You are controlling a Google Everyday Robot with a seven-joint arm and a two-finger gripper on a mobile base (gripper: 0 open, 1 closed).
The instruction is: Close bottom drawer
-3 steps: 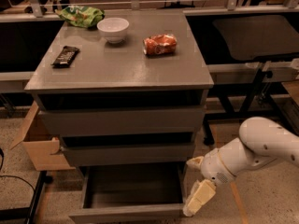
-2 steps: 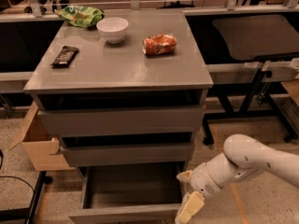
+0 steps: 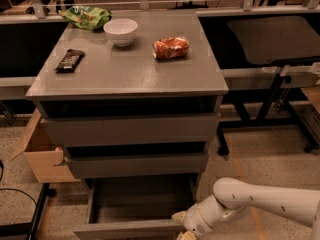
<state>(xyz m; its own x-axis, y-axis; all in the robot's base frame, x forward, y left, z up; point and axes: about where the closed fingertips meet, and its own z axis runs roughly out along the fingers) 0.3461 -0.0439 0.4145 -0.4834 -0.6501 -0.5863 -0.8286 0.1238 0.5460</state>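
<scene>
the arm (image 3: 265, 203) is sinking and swinging leftward: its pale rounded elbow, a second ago riding level with the middle drawer (image 3: 137, 165) off to the right, is now sitting much lower, just beside the open bottom drawer (image 3: 142, 204). the end effector (image 3: 184, 230) is travelling down and left with it, leaving the floor to the right of the cabinet and arriving at the right end of that drawer's slim front panel, where the bottom edge of the view is cutting it off; whether it is touching the panel is not showing.
</scene>
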